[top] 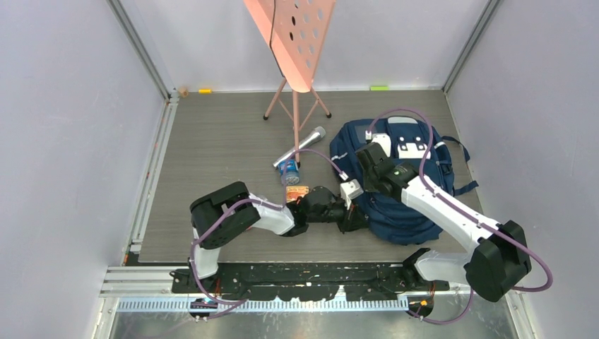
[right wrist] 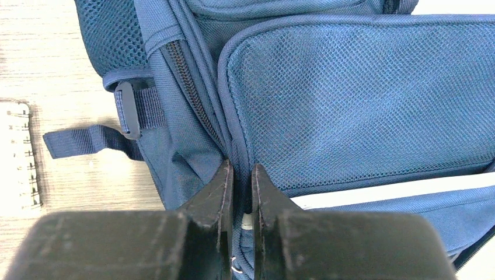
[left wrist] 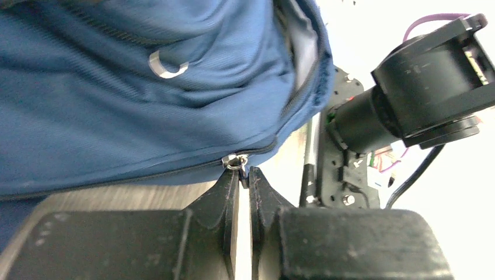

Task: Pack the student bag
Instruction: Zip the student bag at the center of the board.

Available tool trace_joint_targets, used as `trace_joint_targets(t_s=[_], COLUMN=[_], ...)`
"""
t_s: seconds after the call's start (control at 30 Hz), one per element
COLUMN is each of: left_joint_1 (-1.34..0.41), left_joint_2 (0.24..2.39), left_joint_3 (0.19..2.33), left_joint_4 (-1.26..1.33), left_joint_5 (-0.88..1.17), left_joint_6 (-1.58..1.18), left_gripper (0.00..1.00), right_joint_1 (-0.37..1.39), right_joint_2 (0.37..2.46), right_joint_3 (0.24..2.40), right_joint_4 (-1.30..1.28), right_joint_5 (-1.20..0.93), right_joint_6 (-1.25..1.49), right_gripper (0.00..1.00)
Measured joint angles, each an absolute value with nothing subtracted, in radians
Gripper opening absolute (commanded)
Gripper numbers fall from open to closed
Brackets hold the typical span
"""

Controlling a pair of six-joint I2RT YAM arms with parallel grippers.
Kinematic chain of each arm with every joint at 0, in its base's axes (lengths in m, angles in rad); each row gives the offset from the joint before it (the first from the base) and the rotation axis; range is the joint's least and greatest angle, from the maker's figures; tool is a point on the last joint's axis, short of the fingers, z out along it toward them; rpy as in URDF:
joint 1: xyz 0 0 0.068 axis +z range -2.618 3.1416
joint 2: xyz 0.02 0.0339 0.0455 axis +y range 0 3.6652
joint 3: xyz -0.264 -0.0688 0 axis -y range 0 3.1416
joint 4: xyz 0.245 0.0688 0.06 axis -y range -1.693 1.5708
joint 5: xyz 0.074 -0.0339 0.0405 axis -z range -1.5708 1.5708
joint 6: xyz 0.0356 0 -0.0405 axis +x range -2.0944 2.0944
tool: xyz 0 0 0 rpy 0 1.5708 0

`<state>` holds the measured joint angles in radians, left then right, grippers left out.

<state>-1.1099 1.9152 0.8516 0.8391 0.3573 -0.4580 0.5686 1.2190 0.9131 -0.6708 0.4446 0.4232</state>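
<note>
My left gripper [left wrist: 244, 175] is clenching the zipper pull [left wrist: 234, 161] at the near-left edge of the student bag [top: 388, 212]. My right gripper [right wrist: 239, 172] is pinching the bag's piped seam [right wrist: 229, 131] beside a mesh panel [right wrist: 362, 99]. The bag is lying on the right half of the table [top: 212, 141], with a microphone [top: 300, 147] just to its left.

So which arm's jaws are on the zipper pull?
The left gripper, shut on the zipper pull of the student bag; the right gripper pinches fabric beside the mesh pocket.
</note>
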Motion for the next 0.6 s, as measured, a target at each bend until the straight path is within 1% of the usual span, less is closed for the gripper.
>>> trace_joint_targets(t_s=[0.27,0.47,0.53,0.6], left_joint_1=[-1.188,-1.193,-1.187,-1.174], left_joint_2=[1.927,1.941,1.939,1.930], left_joint_3=[0.942,0.934,0.919,0.892], left_joint_4=[0.790,0.790,0.794,0.798], left_joint_5=[0.348,0.316,0.314,0.315], left_joint_6=[-0.492,-0.523,-0.538,-0.553], left_gripper=[0.00,0.00,0.00,0.00], right_joint_1=[0.579,0.583,0.585,0.585], right_joint_2=[1.273,1.313,1.326,1.336], right_joint_3=[0.910,0.914,0.925,0.945], right_joint_4=[-0.630,-0.596,-0.596,-0.603], right_joint_5=[0.471,0.477,0.478,0.477], right_joint_6=[0.427,0.432,0.432,0.432], right_gripper=[0.00,0.00,0.05,0.21])
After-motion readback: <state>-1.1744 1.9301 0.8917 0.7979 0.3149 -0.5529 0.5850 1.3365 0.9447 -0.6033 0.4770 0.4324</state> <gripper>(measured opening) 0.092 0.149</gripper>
